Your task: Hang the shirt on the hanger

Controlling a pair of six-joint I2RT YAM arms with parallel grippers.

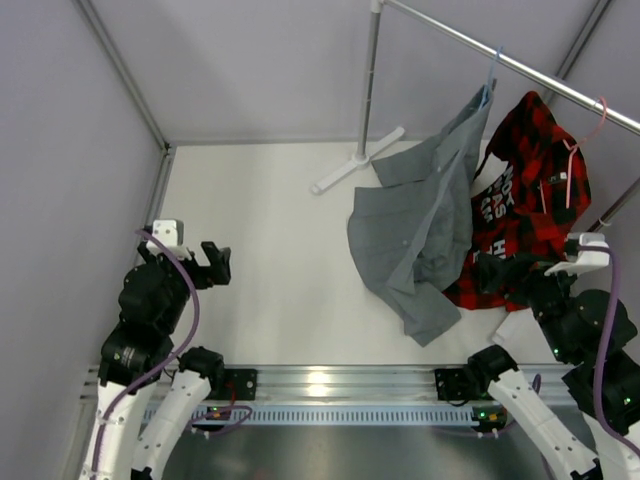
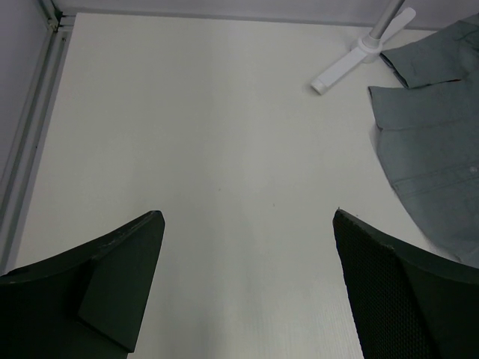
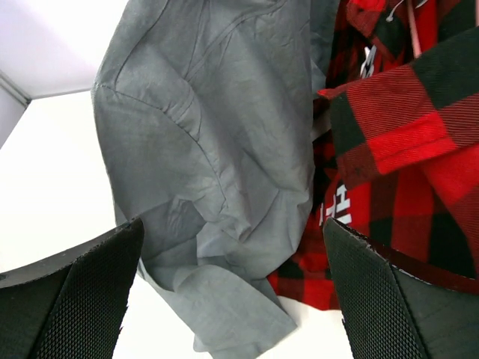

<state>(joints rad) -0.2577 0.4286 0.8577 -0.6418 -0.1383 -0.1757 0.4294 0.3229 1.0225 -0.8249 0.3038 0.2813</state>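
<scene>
The grey shirt (image 1: 420, 225) hangs from the light-blue hanger (image 1: 490, 82) on the rail, its top at the hook and its lower part spread on the white table. It also shows in the left wrist view (image 2: 438, 149) and the right wrist view (image 3: 217, 149). My left gripper (image 1: 217, 264) is open and empty at the left, far from the shirt; its fingers (image 2: 120, 280) frame bare table. My right gripper (image 1: 497, 272) is open and empty, close to the lower part of the red-and-black plaid shirt, with nothing between its fingers (image 3: 90, 288).
A red-and-black plaid shirt (image 1: 530, 190) with white lettering hangs on a pink hanger (image 1: 585, 150) right of the grey shirt. The metal rail (image 1: 520, 68) stands on a post with a white foot (image 1: 355, 160). Grey walls enclose the table (image 1: 270, 250).
</scene>
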